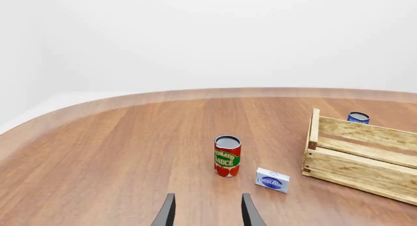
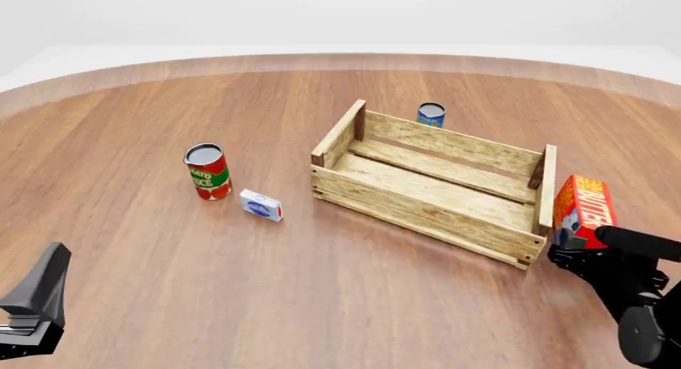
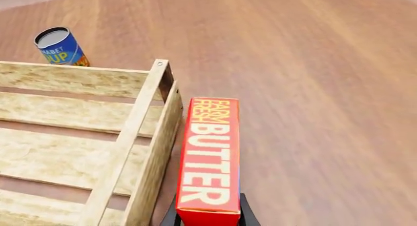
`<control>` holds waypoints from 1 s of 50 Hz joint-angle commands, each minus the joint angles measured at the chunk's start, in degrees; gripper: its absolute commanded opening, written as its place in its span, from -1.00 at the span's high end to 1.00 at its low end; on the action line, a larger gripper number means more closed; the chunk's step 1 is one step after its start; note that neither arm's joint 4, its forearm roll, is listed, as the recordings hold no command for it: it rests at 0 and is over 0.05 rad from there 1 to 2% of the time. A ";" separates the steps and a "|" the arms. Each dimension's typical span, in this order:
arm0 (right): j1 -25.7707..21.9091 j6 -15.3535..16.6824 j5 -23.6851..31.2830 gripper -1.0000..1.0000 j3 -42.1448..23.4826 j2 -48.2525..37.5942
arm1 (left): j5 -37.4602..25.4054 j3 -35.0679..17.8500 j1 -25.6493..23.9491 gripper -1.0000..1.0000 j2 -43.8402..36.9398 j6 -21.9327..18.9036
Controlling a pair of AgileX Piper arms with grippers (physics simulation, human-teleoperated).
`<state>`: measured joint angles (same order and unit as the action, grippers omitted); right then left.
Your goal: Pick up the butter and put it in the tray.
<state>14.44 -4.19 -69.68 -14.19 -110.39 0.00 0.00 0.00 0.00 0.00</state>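
The butter (image 2: 583, 206) is a red carton with white "BUTTER" lettering. My right gripper (image 2: 575, 243) is shut on its near end and holds it tilted, just outside the right end wall of the tray (image 2: 426, 210). In the right wrist view the butter (image 3: 210, 157) lies along the tray's end slat (image 3: 151, 153), with the gripper (image 3: 207, 218) clamped on it. The tray, a light wooden slat crate, has nothing in it. My left gripper (image 1: 207, 214) is open and holds nothing. It is low at the near left of the table (image 2: 37, 293), far from the tray (image 1: 362, 167).
A tomato sauce can (image 2: 207, 171) stands left of the tray, with a small white-and-blue box (image 2: 261, 205) lying beside it; both show in the left wrist view (image 1: 227, 155) (image 1: 272, 180). A blue can (image 2: 430, 114) stands behind the tray's far wall (image 3: 60, 46).
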 commanded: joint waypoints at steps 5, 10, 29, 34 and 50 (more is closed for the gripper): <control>1.09 -0.61 -0.21 1.00 2.02 4.81 | 0.00 0.00 0.00 -1.00 0.00 0.00; 1.23 -0.71 -0.21 1.00 3.17 6.64 | 0.00 0.00 0.00 -1.00 0.00 0.00; 0.01 -0.59 -0.22 1.00 7.79 13.83 | 0.00 0.00 0.00 -1.00 0.00 0.00; -0.13 -0.29 -0.22 1.00 9.18 16.30 | 0.00 0.00 0.00 -1.00 0.00 0.00; 0.01 -0.10 -0.21 1.00 14.14 24.33 | 0.00 0.00 0.00 -1.00 0.00 0.00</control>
<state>14.58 -3.46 -69.57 -2.11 -91.05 0.00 0.00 0.00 0.00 0.00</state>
